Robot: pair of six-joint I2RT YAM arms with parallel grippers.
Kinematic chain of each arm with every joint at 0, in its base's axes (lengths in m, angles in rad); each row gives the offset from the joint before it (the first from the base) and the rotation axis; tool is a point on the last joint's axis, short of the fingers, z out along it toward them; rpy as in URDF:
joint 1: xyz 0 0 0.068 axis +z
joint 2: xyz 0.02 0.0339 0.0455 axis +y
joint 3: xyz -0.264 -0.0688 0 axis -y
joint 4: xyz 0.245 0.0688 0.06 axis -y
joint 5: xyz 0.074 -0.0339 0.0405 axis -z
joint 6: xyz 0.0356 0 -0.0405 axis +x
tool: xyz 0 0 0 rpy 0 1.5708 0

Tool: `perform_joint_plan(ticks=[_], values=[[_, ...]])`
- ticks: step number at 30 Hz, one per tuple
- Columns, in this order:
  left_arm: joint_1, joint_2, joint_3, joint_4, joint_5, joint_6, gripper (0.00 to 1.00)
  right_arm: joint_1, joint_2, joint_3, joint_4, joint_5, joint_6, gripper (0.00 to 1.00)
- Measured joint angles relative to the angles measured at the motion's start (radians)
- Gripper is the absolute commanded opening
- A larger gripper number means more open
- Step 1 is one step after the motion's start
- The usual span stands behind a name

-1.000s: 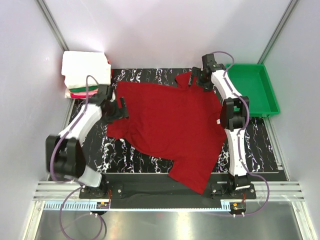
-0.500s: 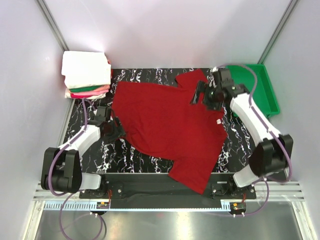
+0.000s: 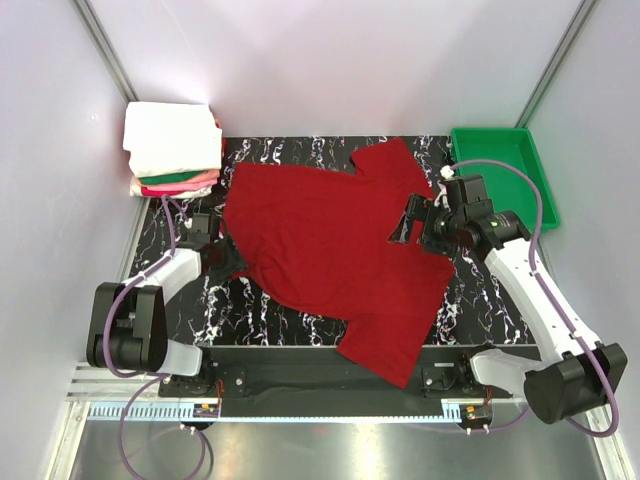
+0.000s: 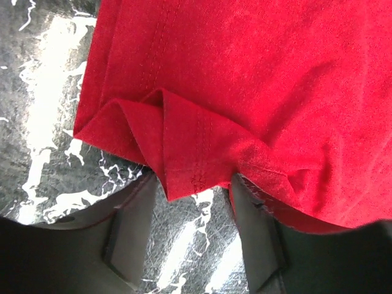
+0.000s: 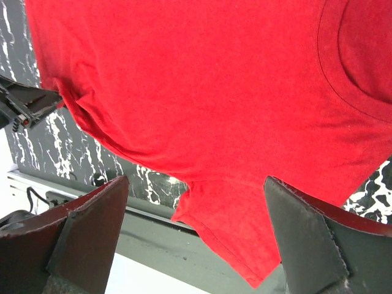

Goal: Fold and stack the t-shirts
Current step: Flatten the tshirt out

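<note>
The right arm has swung away from the far corner of the red shirt (image 3: 330, 250) and unfolded out to the right. Its end effector (image 3: 411, 221) now hangs over the shirt's right side. The left end effector (image 4: 193, 184) has drawn back toward the near edge of the table (image 3: 300, 320), and its jaws have narrowed on either side of the bunched hem.

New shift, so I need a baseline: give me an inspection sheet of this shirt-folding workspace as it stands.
Surface: black marbled mat, partly under cloth.
Job's things: red t-shirt spread flat, unfolded; stack of folded shirts at far left corner.
Clutter: green tray at far right.
Grippers: left gripper open, astride a bunched hem corner; right gripper open, over the shirt near its collar.
Cables: purple cables looped along both arms.
Surroundings: white walls; metal rail at near edge.
</note>
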Motion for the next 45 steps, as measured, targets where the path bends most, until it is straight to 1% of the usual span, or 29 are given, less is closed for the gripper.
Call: perform_joint_plan(ticks=[2,3,5,6,7,9,14,16,17,20,24,26,31,35,36,39,42,45], values=[[0.000,0.005,-0.004,0.012,0.001,-0.005,0.48,0.000,0.001,-0.014,0.000,0.000,0.000,0.99],[0.000,0.005,-0.006,0.019,0.002,-0.008,0.35,0.000,0.003,-0.021,0.000,-0.001,0.000,0.98],[0.000,0.008,-0.008,0.028,0.004,-0.016,0.19,0.000,0.009,-0.035,0.000,-0.001,0.000,0.98],[0.000,0.008,-0.008,0.031,0.005,-0.014,0.13,0.000,0.012,-0.040,0.000,-0.001,0.000,0.98],[0.000,0.008,-0.008,0.032,0.005,-0.016,0.05,0.000,0.014,-0.045,0.000,-0.001,0.000,0.98],[0.000,0.008,-0.008,0.030,0.007,-0.016,0.01,0.000,0.018,-0.049,0.000,0.001,0.000,0.99],[0.000,-0.030,-0.003,-0.024,0.008,-0.011,0.00,0.000,0.023,-0.065,0.003,0.024,0.008,0.99],[0.002,-0.077,0.005,-0.072,0.007,-0.004,0.01,0.000,0.035,-0.086,0.006,0.040,0.021,0.99],[0.005,-0.101,0.009,-0.092,0.006,0.002,0.03,0.000,0.045,-0.097,0.007,0.047,0.027,0.99],[0.037,-0.198,0.023,-0.171,0.008,0.021,0.07,0.000,0.085,-0.139,0.009,0.063,0.046,1.00],[0.075,-0.307,0.034,-0.264,0.016,0.027,0.08,0.000,0.115,-0.190,0.016,0.076,0.078,1.00],[0.092,-0.338,0.039,-0.305,0.046,0.024,0.08,0.000,0.116,-0.213,0.025,0.081,0.104,1.00],[0.148,-0.409,0.043,-0.438,0.089,0.016,0.11,0.000,0.092,-0.317,0.085,0.074,0.198,1.00],[0.157,-0.479,0.050,-0.541,0.112,0.028,0.13,0.011,-0.018,-0.438,0.091,0.073,0.293,0.99],[0.157,-0.489,0.051,-0.558,0.113,0.032,0.13,0.025,-0.056,-0.464,0.085,0.073,0.318,1.00],[0.161,-0.519,0.053,-0.612,0.109,0.056,0.13,0.140,-0.138,-0.497,0.053,0.092,0.388,0.99],[0.163,-0.552,0.053,-0.646,0.109,0.070,0.13,0.303,-0.174,-0.513,0.031,0.123,0.472,0.97],[0.163,-0.574,0.053,-0.665,0.109,0.077,0.12,0.439,-0.196,-0.553,0.021,0.143,0.557,0.93]])
